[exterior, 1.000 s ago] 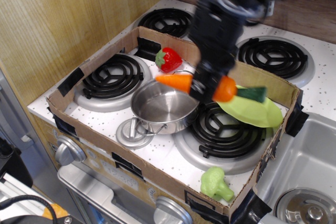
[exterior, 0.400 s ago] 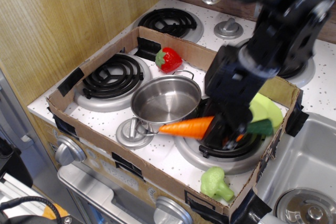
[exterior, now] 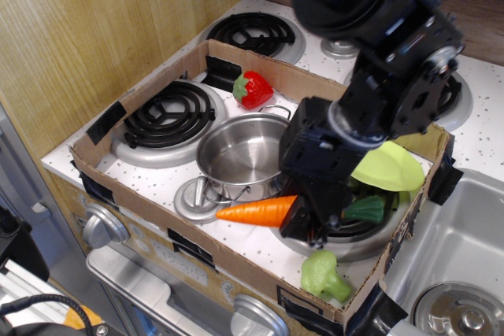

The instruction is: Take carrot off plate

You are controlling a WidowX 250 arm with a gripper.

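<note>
The gripper [exterior: 315,222] is clamped across the thick end of the carrot [exterior: 256,212], pinching it near the green top [exterior: 366,209], which pokes out on the far side of the black fingers. The orange taper points toward nine o'clock and hangs low over the speckled stovetop at about six o'clock from the steel pot [exterior: 242,156]. A second ago that same carrot was up high, above the pot's rim and at nine o'clock from the plate [exterior: 387,168]; a moment later it had swung down in front of the front burner [exterior: 358,234]; now it sits lower and farther toward the front cardboard wall [exterior: 197,230].

The plate is bare and tilted at about two o'clock from the gripper, well apart from the carrot's orange body. So, as I read it, the lifting-off part is done, and what remains is setting the carrot down and letting go. I cannot tell whether the tip already touches the surface. The broccoli [exterior: 323,275] lies near, at six o'clock; the strawberry [exterior: 253,89] stays at its back corner.
</note>
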